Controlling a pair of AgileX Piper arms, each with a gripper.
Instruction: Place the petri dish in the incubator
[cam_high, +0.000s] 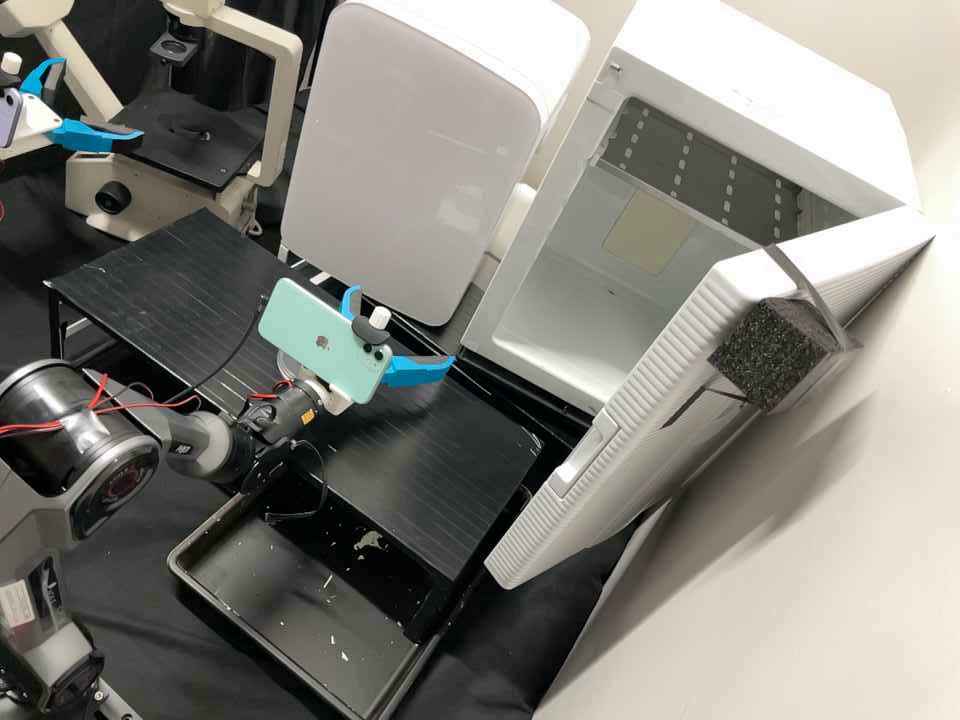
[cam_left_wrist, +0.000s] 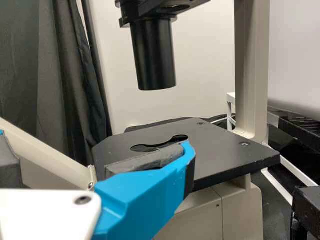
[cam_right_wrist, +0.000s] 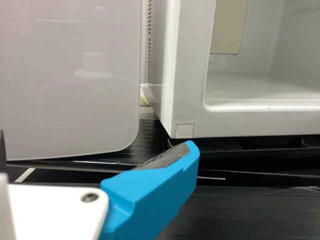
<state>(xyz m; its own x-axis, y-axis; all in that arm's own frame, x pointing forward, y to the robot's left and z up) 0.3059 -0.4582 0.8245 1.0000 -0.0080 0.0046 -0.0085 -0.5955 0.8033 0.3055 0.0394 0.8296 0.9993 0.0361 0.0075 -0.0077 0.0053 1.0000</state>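
Note:
The white incubator (cam_high: 560, 300) stands at the right in the high view with its door (cam_high: 640, 400) swung wide; its front frame (cam_right_wrist: 190, 75) and pale interior show in the right wrist view. My right gripper (cam_high: 404, 326) is open above the black bench shelf, short of the incubator's opening; in its wrist view the gripper (cam_right_wrist: 97, 139) has nothing between its fingers. My left gripper (cam_high: 100, 100) is open beside the microscope at the upper left. In the left wrist view the gripper (cam_left_wrist: 95, 140) stands before the microscope's black stage (cam_left_wrist: 220, 150), its fingers apart and holding nothing.
A second white box (cam_high: 410, 160) with a closed front stands left of the incubator. The black shelf (cam_high: 440, 480) spans the middle, with a dark tray (cam_high: 290, 600) below its front edge. The microscope's objective tube (cam_left_wrist: 154, 55) hangs above its stage.

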